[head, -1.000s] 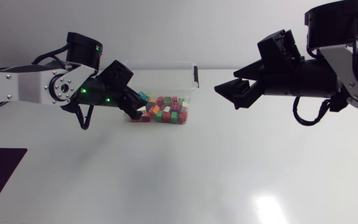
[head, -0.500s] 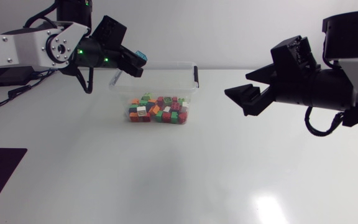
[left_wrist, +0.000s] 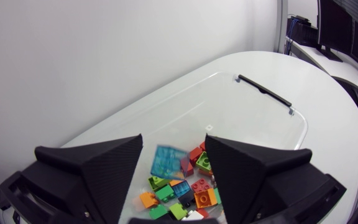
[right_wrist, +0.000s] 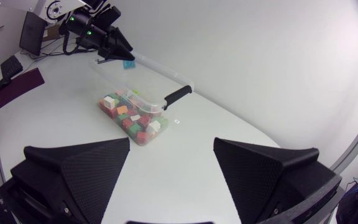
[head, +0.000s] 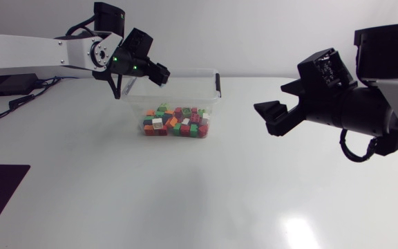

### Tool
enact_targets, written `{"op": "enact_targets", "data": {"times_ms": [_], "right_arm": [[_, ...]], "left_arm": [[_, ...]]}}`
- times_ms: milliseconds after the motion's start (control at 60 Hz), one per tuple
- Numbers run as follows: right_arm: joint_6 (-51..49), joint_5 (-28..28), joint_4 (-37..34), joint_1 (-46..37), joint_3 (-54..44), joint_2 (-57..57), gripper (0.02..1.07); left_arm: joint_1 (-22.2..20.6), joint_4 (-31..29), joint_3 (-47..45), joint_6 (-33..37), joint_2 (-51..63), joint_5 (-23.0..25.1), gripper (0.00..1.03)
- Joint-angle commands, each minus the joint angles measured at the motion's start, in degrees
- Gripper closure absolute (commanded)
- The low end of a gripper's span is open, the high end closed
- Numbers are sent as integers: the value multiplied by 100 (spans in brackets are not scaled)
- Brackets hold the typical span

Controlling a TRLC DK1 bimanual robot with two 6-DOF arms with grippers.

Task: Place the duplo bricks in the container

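White table (head: 185, 200) fills the scene, plain and glossy. Toward its far side stands a clear plastic container (left_wrist: 247, 127) with a black handle (left_wrist: 263, 91) at one end. Most of the bricks (head: 176, 123) lie heaped at the container's near end: red, green, orange, a few white and blue, tumbled on one another.

One more, a pale blue brick (left_wrist: 165, 163), shows in the left wrist view above the heap, in the gap between the fingers of the left pincer (left_wrist: 173, 140). It touches neither finger as far as I can see, so I judge it loose and on its way down into the container rather than held. That pincer hangs over the container's far left corner, fingers moderately spread and gripping nothing. The right pincer (right_wrist: 171, 148) is well apart from the container, out over bare table on the other side, with its fingers wide and nothing between them.

As to progress, every brick in view is either inside the container or directly over it. I would call the task all but finished: the pale blue brick has only to land within the walls. If it does, nothing further shows for either arm to fetch.
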Motion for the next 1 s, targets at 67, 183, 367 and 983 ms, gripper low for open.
{"op": "enact_targets", "data": {"times_ms": [67, 183, 367, 983], "right_arm": [[-21, 171, 39, 43, -196, -195, 8], [-91, 355, 56, 43, -284, -380, 8], [-179, 496, 206, -88, -522, -670, 7], [-364, 1533, 548, -414, -2095, -2973, 7]], "left_arm": [[59, -29, 167, 75, 135, -289, 5], [139, -91, 18, 75, -85, -350, 5], [209, 15, -667, 40, -911, -746, 5], [1000, 1623, -4983, 93, -4937, -922, 5]]}}
